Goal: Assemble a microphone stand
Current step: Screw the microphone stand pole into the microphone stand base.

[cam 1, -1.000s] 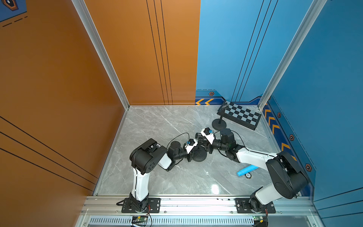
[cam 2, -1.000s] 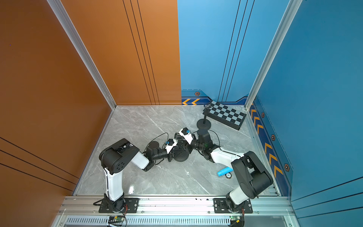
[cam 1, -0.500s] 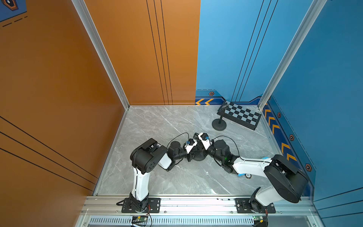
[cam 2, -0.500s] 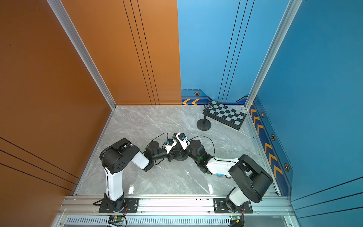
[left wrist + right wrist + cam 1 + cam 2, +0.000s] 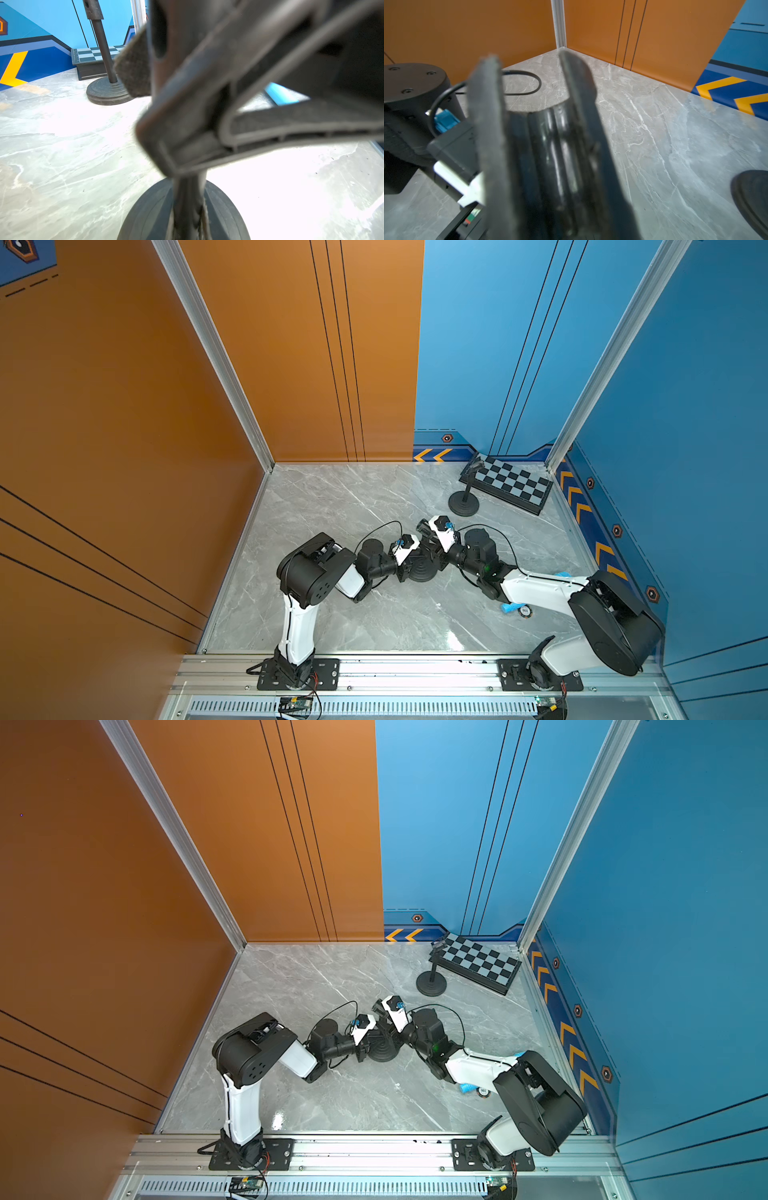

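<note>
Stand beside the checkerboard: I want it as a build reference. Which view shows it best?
In both top views the stand shows whole: base, pole and clip. The left wrist view gives base and lower pole closer, top cropped. The right wrist view catches only a dark disc edge, perhaps its base.

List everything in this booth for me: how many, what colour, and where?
finished stand: 1, black, by the checkerboard
checkerboard: 1, black and grey, far right corner
base: 1, black, table centre
pole: 1, black, upright in the base
tube: 1, blue, near right, partly hidden
disc: 1, dark, beside the tube
table: 1, grey marble
left arm, right arm: 2, black and white, over the base
left end effector: 1, black, shut on the pole
right end effector: 1, black, higher up the pole
</note>
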Motion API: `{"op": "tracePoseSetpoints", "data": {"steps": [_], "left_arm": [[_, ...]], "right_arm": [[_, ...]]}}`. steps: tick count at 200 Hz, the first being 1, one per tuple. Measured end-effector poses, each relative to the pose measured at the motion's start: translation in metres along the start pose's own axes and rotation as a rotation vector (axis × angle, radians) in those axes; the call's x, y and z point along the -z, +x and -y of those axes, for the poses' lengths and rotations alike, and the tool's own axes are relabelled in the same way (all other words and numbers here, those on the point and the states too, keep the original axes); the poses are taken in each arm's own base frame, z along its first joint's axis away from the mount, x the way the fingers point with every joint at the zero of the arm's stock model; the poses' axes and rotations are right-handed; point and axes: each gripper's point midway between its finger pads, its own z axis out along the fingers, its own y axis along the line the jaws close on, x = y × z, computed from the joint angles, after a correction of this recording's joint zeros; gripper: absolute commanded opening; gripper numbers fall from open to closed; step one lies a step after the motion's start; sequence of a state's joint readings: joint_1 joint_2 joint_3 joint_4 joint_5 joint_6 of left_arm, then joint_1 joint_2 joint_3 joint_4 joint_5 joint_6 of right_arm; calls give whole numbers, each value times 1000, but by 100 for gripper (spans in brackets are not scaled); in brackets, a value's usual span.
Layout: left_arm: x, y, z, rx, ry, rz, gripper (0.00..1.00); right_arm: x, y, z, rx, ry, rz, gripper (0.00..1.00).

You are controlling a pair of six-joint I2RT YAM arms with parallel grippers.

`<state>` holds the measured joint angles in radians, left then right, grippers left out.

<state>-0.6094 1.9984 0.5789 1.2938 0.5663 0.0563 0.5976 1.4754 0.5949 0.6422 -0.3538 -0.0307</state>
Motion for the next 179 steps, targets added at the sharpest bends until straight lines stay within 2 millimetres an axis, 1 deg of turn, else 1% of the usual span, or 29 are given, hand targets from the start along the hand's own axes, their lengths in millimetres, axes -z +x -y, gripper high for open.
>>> {"op": "tracePoseSetpoints", "data": {"steps": [28,33,37,50,56,85,105,123,135,146,164,171,179], "left_arm": [[0,1,0,3,3,-2,16],[0,1,0,5,2,-2,16],[0,1,0,6,2,-2,16],[0,1,0,7,2,-2,16],[0,1,-1,7,1,-1,17],[0,2,-1,15,-2,-4,30],[0,5,-1,24,-3,-12,38],[1,4,-3,25,-6,-8,39],[2,3,-4,25,-9,-4,37],[3,4,-4,26,-12,-5,32],[3,4,-5,29,-14,-4,21],[3,4,-6,28,-18,-4,17],[3,4,-6,22,-19,-4,13]], "right_arm": [[-2,-10,-2,11,-83,-9,42],[-3,-11,-2,13,-91,-10,41],[-3,-11,-3,14,-99,-11,38],[-4,-8,-6,15,-119,-16,22],[-5,-8,-7,20,-128,-16,16],[-7,-10,-6,35,-92,-7,4],[-10,-9,-6,38,18,24,2],[-10,-10,-8,34,211,65,3],[-8,-9,-10,29,340,93,4],[-7,-9,-9,18,423,118,5],[-6,-9,-8,9,477,135,7],[-6,-9,-7,0,481,136,11],[-7,-10,-5,-11,470,139,19]]}}
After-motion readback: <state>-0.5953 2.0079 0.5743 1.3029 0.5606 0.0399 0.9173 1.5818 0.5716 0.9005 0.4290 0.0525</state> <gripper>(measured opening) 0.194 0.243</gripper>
